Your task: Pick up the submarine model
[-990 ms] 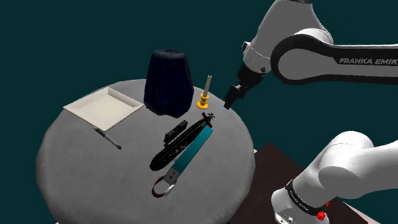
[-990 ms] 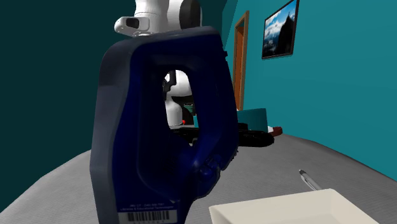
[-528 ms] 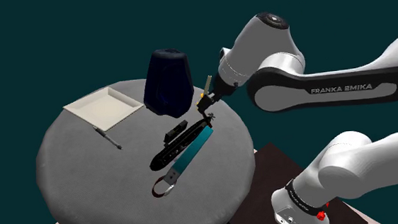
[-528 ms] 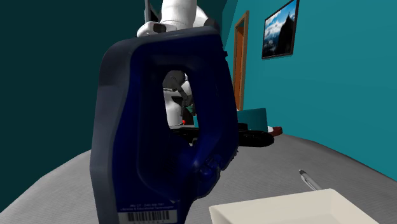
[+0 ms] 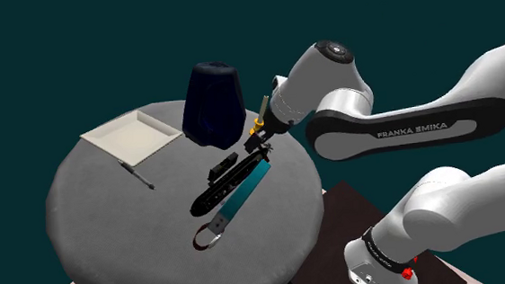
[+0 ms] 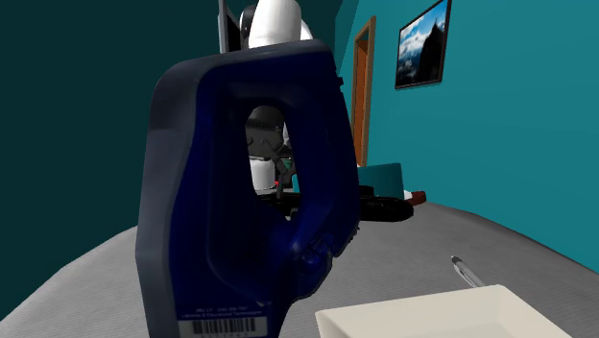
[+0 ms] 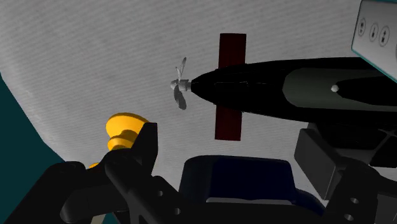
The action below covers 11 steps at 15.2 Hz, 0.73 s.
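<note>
The black submarine model (image 5: 226,181) lay flat on the grey table (image 5: 102,218), near the blue jug (image 5: 212,103). The gripper (image 5: 253,144) hung over its tail, fingers spread wide, holding nothing. Grabbing and lifting were not done yet.

Navy jug (image 5: 212,106), white tray (image 5: 127,138), pen (image 5: 136,173) on table (image 5: 94,227).

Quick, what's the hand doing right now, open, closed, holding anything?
Hand: open, fingers apart, holding nothing; the black submarine model lies on the table ahead of it, not clasped.
</note>
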{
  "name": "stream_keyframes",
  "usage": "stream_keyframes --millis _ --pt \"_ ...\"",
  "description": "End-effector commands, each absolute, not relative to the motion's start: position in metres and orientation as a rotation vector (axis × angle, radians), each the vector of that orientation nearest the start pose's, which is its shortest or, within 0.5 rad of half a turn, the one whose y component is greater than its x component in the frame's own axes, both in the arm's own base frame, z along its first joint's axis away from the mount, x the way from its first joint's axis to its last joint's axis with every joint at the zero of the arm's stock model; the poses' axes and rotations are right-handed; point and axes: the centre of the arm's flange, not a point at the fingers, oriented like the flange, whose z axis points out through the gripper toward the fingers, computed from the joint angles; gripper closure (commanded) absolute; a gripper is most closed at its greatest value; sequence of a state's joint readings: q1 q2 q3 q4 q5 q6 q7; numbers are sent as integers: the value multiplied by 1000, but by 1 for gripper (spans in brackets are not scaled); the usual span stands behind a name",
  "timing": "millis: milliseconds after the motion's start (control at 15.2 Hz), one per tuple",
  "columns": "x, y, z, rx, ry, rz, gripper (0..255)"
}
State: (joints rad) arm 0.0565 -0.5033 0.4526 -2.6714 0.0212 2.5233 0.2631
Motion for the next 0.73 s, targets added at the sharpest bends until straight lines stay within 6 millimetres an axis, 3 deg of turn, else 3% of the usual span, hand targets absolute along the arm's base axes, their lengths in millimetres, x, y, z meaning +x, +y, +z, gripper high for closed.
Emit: stream_keyframes --millis 0,66,660 --pt "358 196 409 -3143 -338 -578 0" --pt "358 196 410 -3143 -338 -578 255" --pt "358 196 409 -3143 -338 -578 255"
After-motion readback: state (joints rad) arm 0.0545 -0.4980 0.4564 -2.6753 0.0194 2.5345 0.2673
